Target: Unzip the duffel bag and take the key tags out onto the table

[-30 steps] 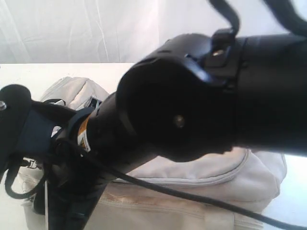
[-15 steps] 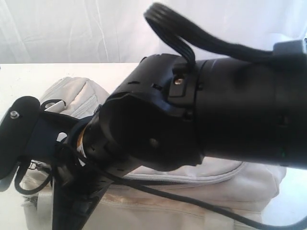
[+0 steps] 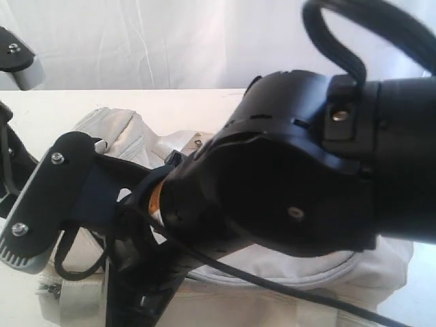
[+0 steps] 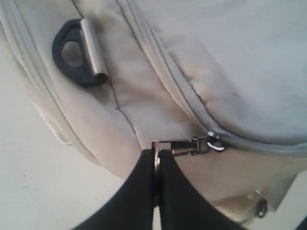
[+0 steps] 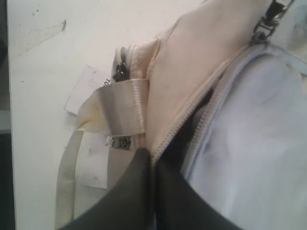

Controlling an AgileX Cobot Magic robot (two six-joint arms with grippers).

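The cream duffel bag [image 3: 122,133] lies on the white table [image 3: 41,102], mostly hidden by both black arms in the exterior view. My left gripper [image 4: 157,155] is shut on the far end of the metal zipper pull [image 4: 192,145], a little away from the grey zipper line. My right gripper [image 5: 153,160] is shut on the cream fabric edge of the bag's opening [image 5: 172,129]. The zipper there is parted, with a dark gap [image 5: 194,125] beside the pale lining [image 5: 254,134]. The key tags are out of view.
A black D-ring [image 4: 72,52] sits on the bag's side. A shiny off-white strap [image 5: 122,108] and a white label [image 5: 88,88] lie on the table by the bag's end. The right arm [image 3: 306,184] and the left arm's bracket [image 3: 41,204] fill the exterior view.
The right arm's bulk has shifted to the right in the exterior view. The left arm's bracket has risen and moved right. More of the bag's top shows.
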